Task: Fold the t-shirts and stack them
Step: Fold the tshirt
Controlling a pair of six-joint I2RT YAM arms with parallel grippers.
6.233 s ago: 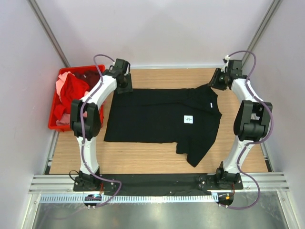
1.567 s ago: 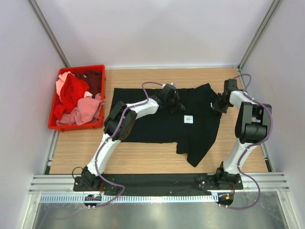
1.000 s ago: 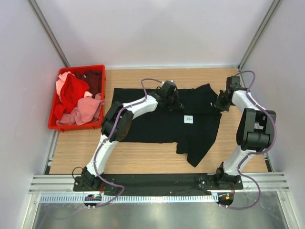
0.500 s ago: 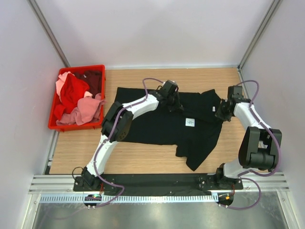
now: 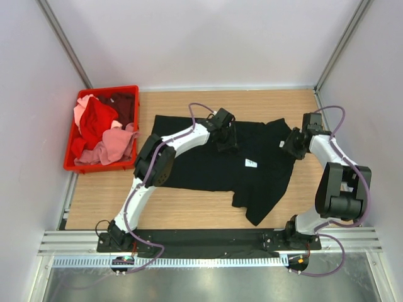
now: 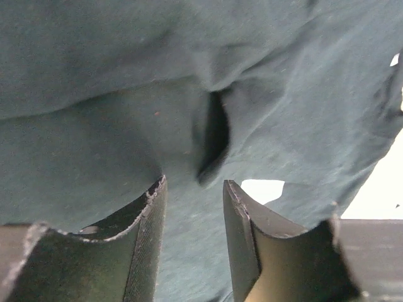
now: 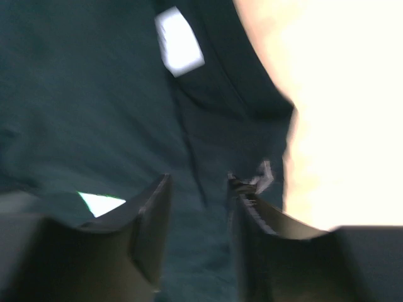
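Note:
A black t-shirt (image 5: 201,167) lies spread on the wooden table, one sleeve hanging toward the near edge, its small white label (image 5: 250,163) facing up. My left gripper (image 5: 225,135) hovers over the shirt's far middle. In the left wrist view it (image 6: 195,185) is open, with flat dark cloth (image 6: 94,75) showing between the fingers. My right gripper (image 5: 293,143) is at the shirt's right edge near the collar. In the blurred right wrist view it (image 7: 199,182) is open over cloth (image 7: 75,94). Red (image 5: 97,119), pink (image 5: 116,141) and maroon (image 5: 123,104) t-shirts lie heaped in a crate.
The red plastic crate (image 5: 99,168) stands at the table's left edge. Bare wood (image 5: 189,207) runs along the near side and at the far right corner. Walls close in on three sides, and a metal rail (image 5: 208,242) carries the arm bases.
Both grippers were shut on the shirt's middle and right edge and have now opened and let go. The right arm and the shirt's right part slid slightly toward the near edge.

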